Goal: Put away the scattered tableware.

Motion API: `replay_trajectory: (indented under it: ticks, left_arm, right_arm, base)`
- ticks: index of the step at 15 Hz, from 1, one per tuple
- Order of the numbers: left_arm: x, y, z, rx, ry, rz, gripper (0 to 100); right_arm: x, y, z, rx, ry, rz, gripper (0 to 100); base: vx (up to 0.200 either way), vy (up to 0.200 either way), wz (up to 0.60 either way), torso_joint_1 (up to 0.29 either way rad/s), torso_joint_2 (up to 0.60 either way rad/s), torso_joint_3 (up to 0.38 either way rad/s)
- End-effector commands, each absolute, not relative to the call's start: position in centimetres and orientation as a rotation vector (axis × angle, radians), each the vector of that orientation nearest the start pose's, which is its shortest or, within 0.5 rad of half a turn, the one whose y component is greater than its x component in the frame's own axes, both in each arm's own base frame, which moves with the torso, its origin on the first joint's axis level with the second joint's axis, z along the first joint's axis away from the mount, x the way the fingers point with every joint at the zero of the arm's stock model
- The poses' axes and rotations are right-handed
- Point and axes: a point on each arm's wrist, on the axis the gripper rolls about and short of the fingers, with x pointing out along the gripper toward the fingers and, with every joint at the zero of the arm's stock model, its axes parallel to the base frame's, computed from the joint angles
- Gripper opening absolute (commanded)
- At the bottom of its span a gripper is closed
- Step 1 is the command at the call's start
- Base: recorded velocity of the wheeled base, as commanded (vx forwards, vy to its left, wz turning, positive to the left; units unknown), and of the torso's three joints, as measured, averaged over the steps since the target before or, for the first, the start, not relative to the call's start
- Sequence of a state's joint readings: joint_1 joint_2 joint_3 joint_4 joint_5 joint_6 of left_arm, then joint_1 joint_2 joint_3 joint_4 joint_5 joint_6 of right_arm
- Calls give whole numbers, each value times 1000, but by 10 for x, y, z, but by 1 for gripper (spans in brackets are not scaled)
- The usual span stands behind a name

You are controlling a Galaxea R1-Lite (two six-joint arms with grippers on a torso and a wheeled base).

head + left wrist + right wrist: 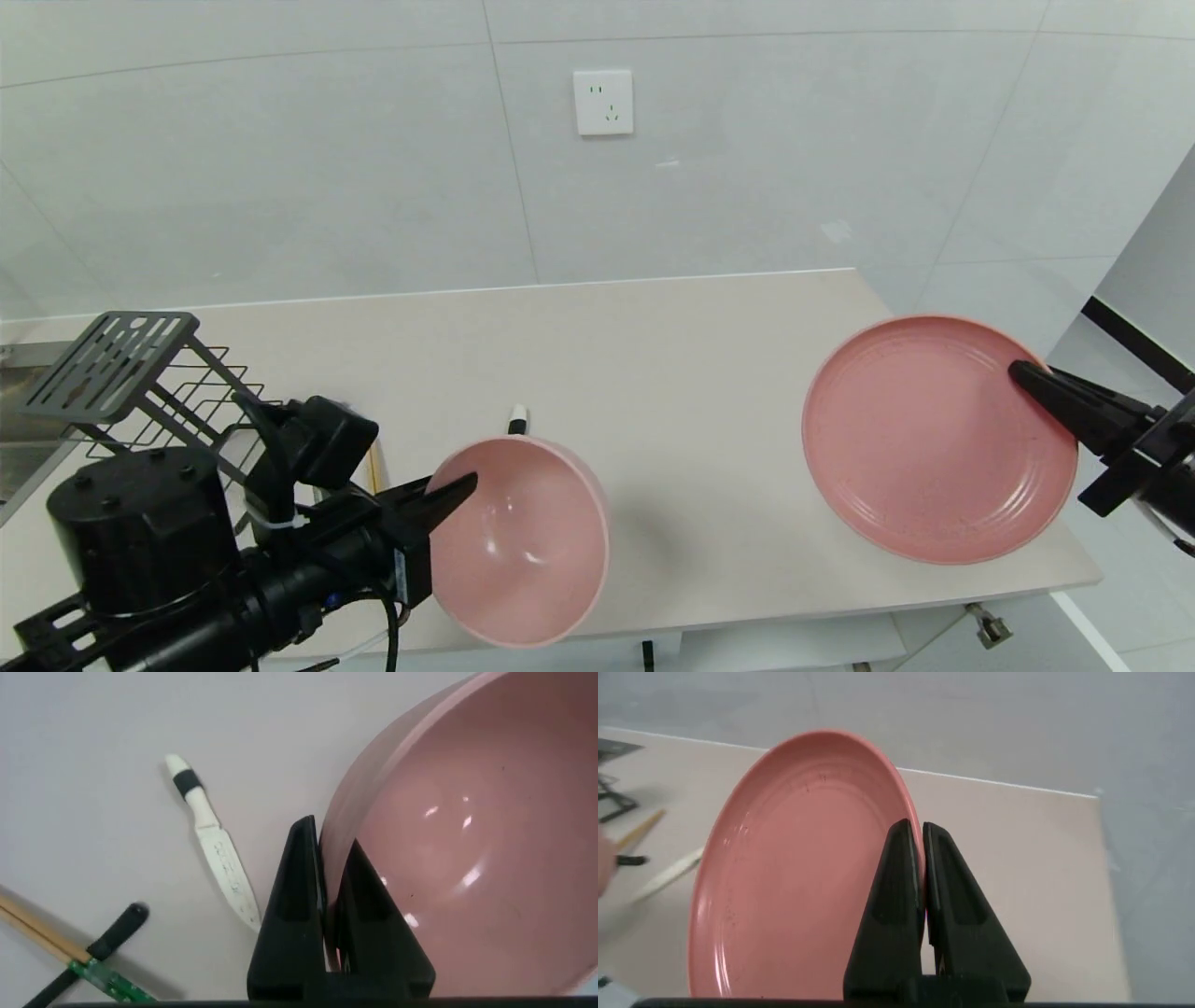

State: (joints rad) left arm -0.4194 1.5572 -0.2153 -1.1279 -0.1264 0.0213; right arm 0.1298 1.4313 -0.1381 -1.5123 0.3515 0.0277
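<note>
Head view: two arms, each holding a pink dish over the table.
The left hand stretched in at the front-left corner and pinched the rim of the tilted bowl by the front edge. The right hand reached across the right edge, closed on the rim of the tilted plate. A knife and chopsticks lay on the pale top near the bowl, and a wire rack stood at the left edge. A socket sat on the grey tiled wall.

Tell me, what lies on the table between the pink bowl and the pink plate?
Nothing. In the head view, the stretch of table between the bowl and the plate is bare.
</note>
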Motion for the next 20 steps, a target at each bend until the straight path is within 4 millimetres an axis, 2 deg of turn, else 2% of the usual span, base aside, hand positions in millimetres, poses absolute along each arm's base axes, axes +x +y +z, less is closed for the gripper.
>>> replay_trajectory:
  ticks: [1, 3, 6, 10, 14, 18, 20]
  left_arm:
    - [184, -85, 101, 80, 237, -538, 0]
    - [188, -87, 97, 40, 186, -535, 0]
    - [183, -90, 92, -9, 180, -512, 0]
    - [174, -91, 119, -53, 48, -531, 0]
    - [174, -91, 121, -46, 35, -532, 0]
    - [176, -92, 120, -34, 35, -532, 0]
    - [175, -91, 119, 29, 26, -533, 0]
  right_arm:
    - [173, 37, 166, 10, -190, 518, 0]
    - [166, 36, 155, 12, -140, 519, 0]
    - [155, 35, 154, 7, -161, 525, 0]
    - [149, 34, 155, 5, -172, 525, 0]
    - [138, 32, 164, -2, -240, 523, 0]
    - [139, 32, 163, -1, -234, 525, 0]
    - [139, 32, 164, -1, -235, 525, 0]
  base:
    - [0, 0, 0, 0, 0, 0]
    - [0, 0, 0, 0, 0, 0]
    - [0, 0, 0, 0, 0, 0]
    - [0, 0, 0, 0, 0, 0]
    - [0, 0, 0, 0, 0, 0]
    - [-200, 0, 0, 1, 2, 5]
    - [-200, 0, 0, 15, 5, -2]
